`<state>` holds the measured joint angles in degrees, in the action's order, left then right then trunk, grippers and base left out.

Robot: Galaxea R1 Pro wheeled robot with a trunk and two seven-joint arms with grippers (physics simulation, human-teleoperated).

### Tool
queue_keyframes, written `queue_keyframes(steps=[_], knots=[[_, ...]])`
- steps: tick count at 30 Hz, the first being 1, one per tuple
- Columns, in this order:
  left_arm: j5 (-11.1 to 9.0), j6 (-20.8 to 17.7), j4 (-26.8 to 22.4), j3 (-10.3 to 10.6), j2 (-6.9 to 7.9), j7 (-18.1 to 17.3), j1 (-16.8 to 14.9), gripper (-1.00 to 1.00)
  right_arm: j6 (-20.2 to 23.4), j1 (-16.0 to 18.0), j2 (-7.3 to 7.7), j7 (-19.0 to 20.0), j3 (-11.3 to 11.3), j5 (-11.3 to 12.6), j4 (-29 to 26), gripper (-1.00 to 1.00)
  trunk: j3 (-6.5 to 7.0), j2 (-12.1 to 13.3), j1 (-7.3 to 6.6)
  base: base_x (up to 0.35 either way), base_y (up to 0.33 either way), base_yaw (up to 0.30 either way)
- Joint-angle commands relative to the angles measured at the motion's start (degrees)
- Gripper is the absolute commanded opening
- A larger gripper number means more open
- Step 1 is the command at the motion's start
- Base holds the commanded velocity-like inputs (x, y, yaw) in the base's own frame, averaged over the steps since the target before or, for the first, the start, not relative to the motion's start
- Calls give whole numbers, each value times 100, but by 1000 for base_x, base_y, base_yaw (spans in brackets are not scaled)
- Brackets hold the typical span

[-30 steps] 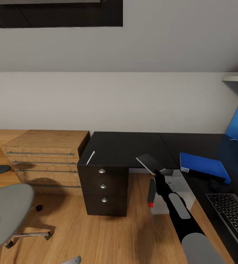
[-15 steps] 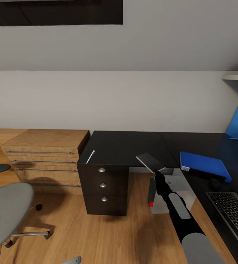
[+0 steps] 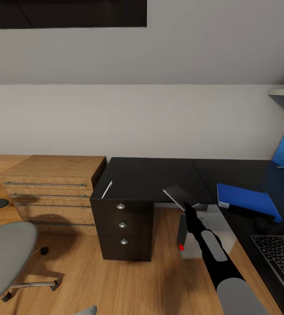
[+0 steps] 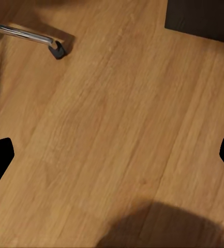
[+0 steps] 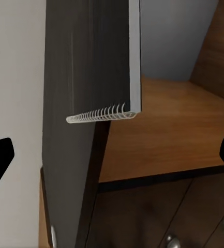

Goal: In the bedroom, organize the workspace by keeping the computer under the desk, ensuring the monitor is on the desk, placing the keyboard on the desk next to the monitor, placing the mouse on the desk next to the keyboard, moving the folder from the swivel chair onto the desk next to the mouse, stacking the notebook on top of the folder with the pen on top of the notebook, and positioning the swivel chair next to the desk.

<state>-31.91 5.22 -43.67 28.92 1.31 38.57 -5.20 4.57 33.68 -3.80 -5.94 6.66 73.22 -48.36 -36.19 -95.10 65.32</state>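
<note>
Right jaws (image 3: 186, 204) open near one notebook (image 3: 176, 193) | one folder (image 3: 247, 200) | one pen (image 3: 107, 189)

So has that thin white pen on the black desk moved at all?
No. The pen lies at the same front left corner of the desk; only the camera shifted slightly.

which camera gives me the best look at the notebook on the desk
The right wrist view: the notebook sits close up there, its dark cover, white page edge and spiral binding all plain. The head view shows the notebook only as a small tilted dark slab at the right gripper, over the desk edge. The left wrist view looks at floor.
</note>
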Motion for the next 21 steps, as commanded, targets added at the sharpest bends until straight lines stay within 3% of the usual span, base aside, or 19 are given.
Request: queue_keyframes(steps=[1, 21], knots=[[-61, 52, -2, 43, 9, 35, -7, 100, 35, 2, -7, -32, 25, 34, -10, 100, -6, -3, 0, 145, 0, 0], [-68, 43, -7, 66, -1, 39, -7, 100, 35, 3, 23, -48, 45, 25, 1, 100, -24, -43, 22, 85, 0, 0]])
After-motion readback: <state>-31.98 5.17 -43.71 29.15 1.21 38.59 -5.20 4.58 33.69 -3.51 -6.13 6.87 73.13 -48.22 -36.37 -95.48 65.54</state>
